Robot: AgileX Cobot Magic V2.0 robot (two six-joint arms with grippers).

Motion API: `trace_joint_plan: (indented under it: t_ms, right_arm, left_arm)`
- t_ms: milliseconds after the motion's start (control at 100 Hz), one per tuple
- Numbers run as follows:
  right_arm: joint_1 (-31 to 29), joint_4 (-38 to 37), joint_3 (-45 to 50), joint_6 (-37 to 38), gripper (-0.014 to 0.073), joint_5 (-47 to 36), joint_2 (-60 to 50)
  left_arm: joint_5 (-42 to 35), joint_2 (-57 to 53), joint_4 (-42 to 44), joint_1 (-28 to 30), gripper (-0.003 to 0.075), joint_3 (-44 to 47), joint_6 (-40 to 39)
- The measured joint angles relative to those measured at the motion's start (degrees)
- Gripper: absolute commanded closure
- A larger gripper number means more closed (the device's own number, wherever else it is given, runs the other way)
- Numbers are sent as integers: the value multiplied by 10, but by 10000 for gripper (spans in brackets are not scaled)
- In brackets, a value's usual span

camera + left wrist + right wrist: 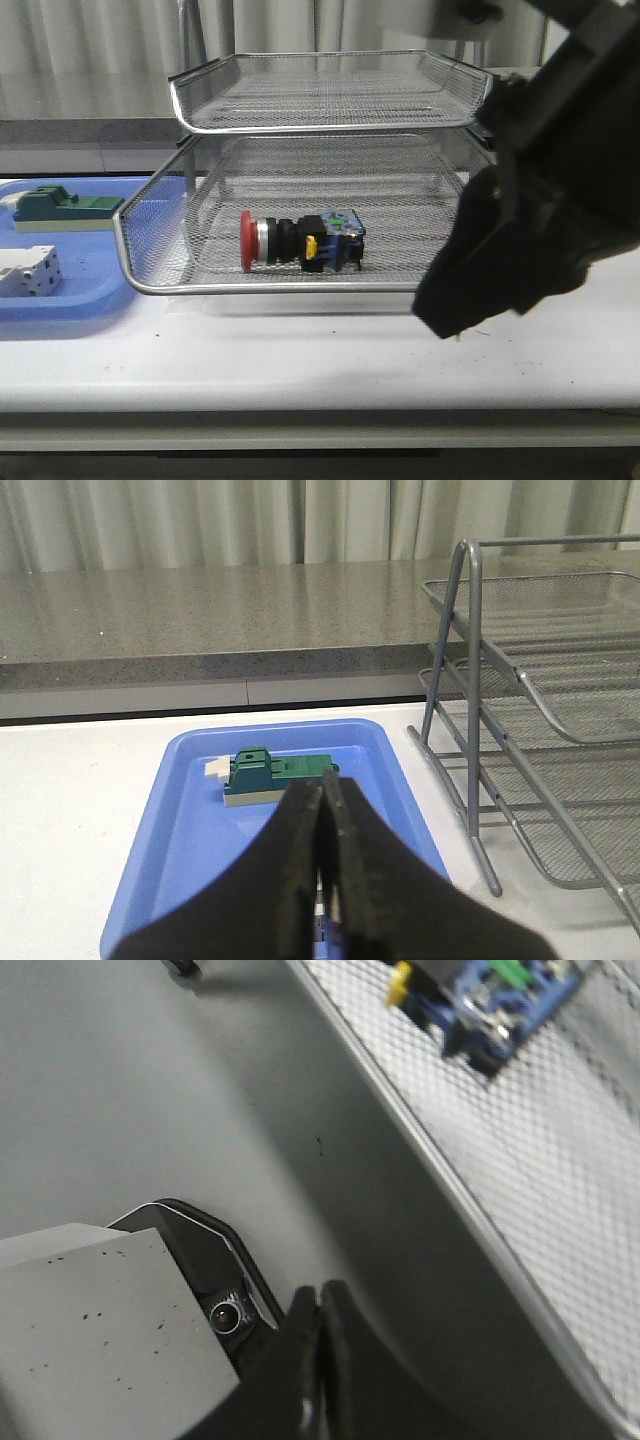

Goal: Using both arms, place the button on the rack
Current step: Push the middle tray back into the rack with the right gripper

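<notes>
The button lies on its side in the rack's pulled-out lower mesh tray, red head to the left and blue-and-yellow block to the right. My right arm fills the right foreground, just outside the tray's right front corner. In the right wrist view my right gripper is shut with nothing in it, above the table beside the tray rim. The button's blue rear shows beyond the rim. My left gripper is shut and empty well back from the blue tray, left of the rack.
A flat blue plastic tray at the left holds a green-topped block and a white terminal block. The green block lies well ahead of and below my left fingertips. The rack's upper tray overhangs the back of the lower one.
</notes>
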Motion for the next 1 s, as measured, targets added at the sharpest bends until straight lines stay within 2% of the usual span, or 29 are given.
trace_joint_plan:
  t_ms: [230,420,760,1000]
  right_arm:
    - [61,3,-1,-75,660,-91,67]
    - [77,-9,-1,-85,660,-156,110]
    - [65,-58,-41,-89,660,-191,152]
    - [11,-76,-122,-89,660,-186,194]
  left_arm:
    - [0,0,0,0,741,0,0]
    - [0,0,0,0,741,0,0]
    - [0,0,0,0,741,0,0]
    - [0,0,0,0,741,0,0]
